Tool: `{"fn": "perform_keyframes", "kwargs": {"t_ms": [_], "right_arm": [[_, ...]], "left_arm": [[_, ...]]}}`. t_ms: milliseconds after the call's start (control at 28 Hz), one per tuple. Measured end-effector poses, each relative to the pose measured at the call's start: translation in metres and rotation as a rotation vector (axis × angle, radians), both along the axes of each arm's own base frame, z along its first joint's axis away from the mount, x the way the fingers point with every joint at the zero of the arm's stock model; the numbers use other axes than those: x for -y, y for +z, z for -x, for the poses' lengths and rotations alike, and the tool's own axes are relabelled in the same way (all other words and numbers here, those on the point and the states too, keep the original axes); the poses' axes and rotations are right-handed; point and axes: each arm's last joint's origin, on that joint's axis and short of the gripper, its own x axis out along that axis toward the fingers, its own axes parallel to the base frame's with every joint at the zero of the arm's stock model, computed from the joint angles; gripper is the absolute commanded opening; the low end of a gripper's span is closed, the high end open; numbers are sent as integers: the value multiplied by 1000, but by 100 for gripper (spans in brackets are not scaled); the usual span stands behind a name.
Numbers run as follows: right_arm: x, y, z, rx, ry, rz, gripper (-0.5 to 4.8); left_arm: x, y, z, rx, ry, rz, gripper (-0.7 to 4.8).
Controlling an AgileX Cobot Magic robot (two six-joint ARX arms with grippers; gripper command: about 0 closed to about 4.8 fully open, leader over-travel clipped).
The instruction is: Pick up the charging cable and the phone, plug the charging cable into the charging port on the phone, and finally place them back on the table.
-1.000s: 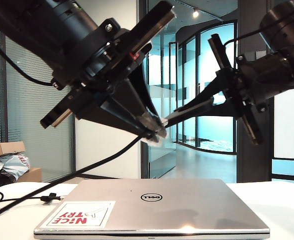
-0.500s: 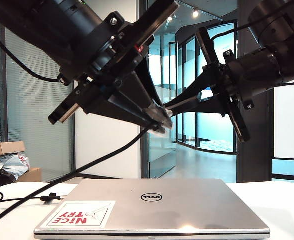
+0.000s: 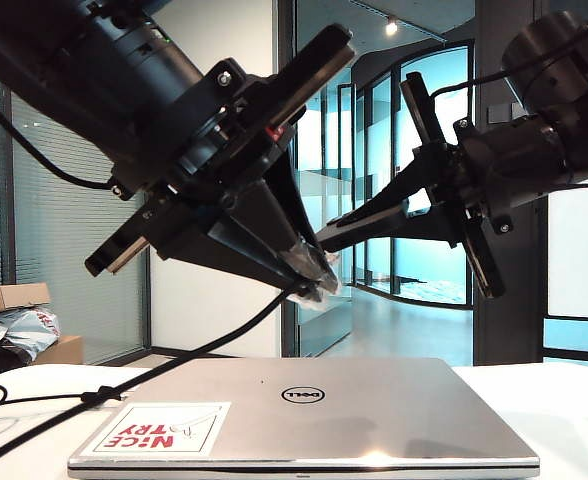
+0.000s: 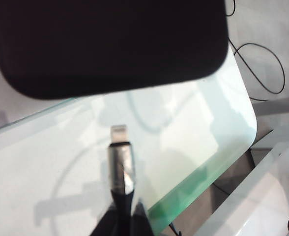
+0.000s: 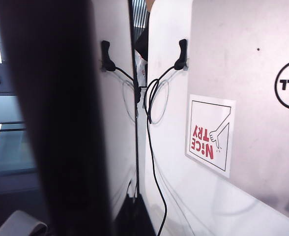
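Aloft, left pincer (image 3: pixel 314 275) pinches silvery plug; right pincer (image 3: pixel 324 238) clamps matte phone (image 4: pixel 105 44).

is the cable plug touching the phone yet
Apart. The left wrist view shows a clear gap between the plug and the phone.

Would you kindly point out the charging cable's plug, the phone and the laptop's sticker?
charging cable plug (image 4: pixel 120 162), left wrist view, on its silver metal sleeve.
phone (image 4: pixel 110 42), left wrist view, on the middle of its dark body.
sticker (image 3: pixel 159 428), exterior view, on its red lettering.
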Motion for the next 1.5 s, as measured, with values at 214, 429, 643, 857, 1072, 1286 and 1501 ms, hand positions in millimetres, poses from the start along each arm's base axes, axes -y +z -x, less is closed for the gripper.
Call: {"fn": "perform_keyframes", "kwargs": {"t_ms": [214,429,643,857,1072,1286,1501], "right_arm": [[0,-7,5,-19,7,6,-5],[0,-8,7,-5,1,-1,-5],[-2,-5,5,13,-22,-22,-6],[5,-8,18,43,-108,5,-6],[4,-2,16,86,-112,-27,-6],[2,-2,17,82,-106,-32,-6],[0,-3,19,88,-82,-22,-6]], "left_arm": [[1,2,-1,4,10,24,-7],[1,2,-1,3,12,25,-7],[1,2,-1,3,12,25,-7],[1,2,-1,2,11,25,-7],[1,2,-1,2,11,24,-7],[1,2,-1,2,12,24,-7],[1,2,-1,2,12,24,-7]]}}
